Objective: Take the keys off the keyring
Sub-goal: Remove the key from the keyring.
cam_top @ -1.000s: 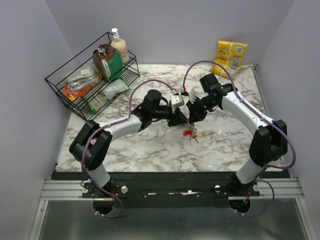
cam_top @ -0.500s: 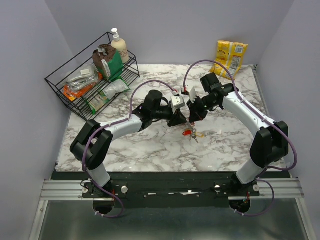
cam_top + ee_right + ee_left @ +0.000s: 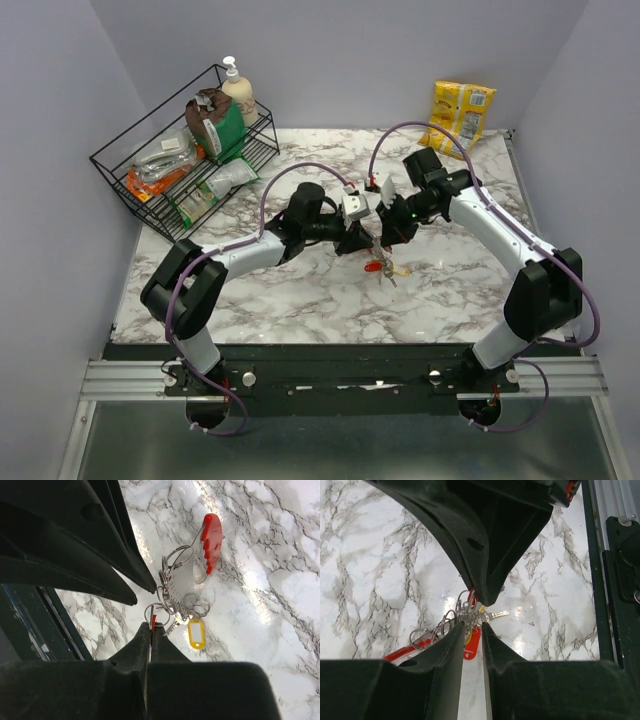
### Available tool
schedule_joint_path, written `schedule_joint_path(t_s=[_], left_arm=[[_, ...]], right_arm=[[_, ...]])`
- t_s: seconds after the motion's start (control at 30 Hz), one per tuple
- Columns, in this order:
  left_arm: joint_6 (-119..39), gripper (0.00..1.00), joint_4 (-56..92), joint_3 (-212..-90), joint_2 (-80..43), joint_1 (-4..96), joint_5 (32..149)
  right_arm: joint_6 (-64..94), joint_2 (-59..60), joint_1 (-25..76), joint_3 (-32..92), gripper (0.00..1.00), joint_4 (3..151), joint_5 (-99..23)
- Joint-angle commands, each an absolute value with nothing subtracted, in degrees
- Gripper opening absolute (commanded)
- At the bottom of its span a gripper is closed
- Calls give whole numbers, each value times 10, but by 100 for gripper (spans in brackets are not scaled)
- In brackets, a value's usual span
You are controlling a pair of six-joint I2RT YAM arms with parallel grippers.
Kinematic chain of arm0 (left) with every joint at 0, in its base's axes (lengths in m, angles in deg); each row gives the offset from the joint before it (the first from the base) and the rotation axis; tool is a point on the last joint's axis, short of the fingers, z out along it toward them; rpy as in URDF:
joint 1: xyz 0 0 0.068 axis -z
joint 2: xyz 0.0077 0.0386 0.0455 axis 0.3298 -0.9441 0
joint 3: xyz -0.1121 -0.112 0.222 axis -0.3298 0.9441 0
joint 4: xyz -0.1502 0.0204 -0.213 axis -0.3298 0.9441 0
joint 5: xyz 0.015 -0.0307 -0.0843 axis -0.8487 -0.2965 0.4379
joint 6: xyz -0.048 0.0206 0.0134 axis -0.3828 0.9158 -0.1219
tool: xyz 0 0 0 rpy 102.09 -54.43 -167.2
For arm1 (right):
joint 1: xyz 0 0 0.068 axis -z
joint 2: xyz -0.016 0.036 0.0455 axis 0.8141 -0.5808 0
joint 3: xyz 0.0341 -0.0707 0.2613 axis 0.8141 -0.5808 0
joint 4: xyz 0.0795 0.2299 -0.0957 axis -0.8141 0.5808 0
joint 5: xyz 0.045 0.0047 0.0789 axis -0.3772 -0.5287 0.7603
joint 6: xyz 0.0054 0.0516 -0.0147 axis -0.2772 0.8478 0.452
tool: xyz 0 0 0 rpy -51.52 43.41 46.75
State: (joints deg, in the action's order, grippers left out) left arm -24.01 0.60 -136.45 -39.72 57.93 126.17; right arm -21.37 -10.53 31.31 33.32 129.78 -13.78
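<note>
Wire rack (image 3: 125,195): landmark, stood far left.
Left gripper (image 3: 472,626): right of rack; jaws stood narrowly parted, apparently pinching the rings.
Keyring (image 3: 167,597): further right, between both grippers; judged thin, stiff, slippery; best pinched edge-on.
Keys (image 3: 495,614): clustered on it; judged light, rigid; best taken by heads.
Right gripper (image 3: 151,625): farthest from rack; jaws were closed on keyring.

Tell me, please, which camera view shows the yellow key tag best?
The right wrist view: the yellow key tag shows whole against the marble, below the ring cluster. In the left wrist view only a yellow sliver peeks out among the rings; the top view gives a tiny pale speck.
</note>
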Motion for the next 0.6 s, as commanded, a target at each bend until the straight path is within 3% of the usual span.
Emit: schedule_joint_path(t_s=[0.0, 0.57], left_arm=[[-237, 30, -36, -1338, -386, 572, 1283], [-261, 30, -47, -1351, -402, 578, 1301]], right_arm=[[-224, -81, 313, 315, 5, 1291, -154], [-216, -88, 305, 320, 5, 1291, -147]])
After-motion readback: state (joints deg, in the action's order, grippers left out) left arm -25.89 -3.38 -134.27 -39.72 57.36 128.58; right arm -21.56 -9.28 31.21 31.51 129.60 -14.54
